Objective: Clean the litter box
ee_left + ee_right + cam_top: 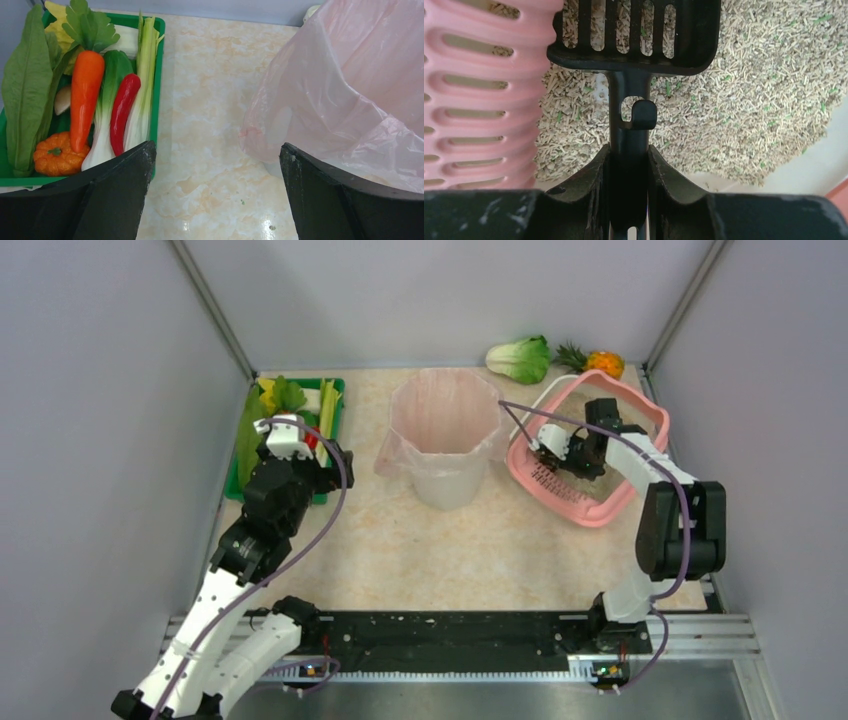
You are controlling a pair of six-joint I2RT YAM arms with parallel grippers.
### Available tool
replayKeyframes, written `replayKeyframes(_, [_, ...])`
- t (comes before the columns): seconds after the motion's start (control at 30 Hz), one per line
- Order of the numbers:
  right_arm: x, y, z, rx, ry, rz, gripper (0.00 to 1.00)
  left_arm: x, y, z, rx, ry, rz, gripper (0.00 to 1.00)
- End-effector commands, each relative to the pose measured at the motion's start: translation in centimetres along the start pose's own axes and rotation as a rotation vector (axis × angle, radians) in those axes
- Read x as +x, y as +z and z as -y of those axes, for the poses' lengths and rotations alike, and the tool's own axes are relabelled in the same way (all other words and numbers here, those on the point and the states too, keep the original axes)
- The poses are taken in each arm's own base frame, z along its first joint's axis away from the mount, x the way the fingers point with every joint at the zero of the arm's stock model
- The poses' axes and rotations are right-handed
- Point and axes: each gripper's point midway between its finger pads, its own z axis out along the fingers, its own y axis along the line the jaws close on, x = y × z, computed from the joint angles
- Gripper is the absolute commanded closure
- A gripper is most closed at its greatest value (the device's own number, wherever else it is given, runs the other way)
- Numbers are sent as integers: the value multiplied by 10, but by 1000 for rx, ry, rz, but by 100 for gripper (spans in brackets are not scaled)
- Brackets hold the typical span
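Right gripper: clamped on scoop handle, held over litter in litter box, table's far right corner. Left gripper: spread wide, empty. Sifting judged unfinished.

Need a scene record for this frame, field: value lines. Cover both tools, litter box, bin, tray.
left tool: open, empty, between vegetable tray and bin
right tool: shut on scoop handle
scoop: black, slotted, head over litter, contact unclear
litter box: pink, far right
litter: beige pellets, some green
bin: centre, pink liner
vegetable tray: green, far left
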Motion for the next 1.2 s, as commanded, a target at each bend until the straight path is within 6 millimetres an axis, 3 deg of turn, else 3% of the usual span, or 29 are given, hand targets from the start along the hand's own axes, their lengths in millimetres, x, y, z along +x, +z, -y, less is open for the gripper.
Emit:
replayKeyframes(0.0, [-37,24,-36,-157,32,229,100,-27,-4,1,-10,-17,69,1])
replayKeyframes(0.2, [-53,18,-28,-150,113,359,100,-29,-4,1,-14,-18,74,1])
replayKeyframes(0.6, [-24,8,-6,17,302,377,100,-30,-4,4,5,-23,82,1])
replayKeyframes(0.9, [-30,6,2,48,381,430,100,-31,-11,2,5,-27,90,1])
replayKeyframes(1.17, [-14,-2,13,106,491,455,100,-33,-16,0,3,-39,103,1])
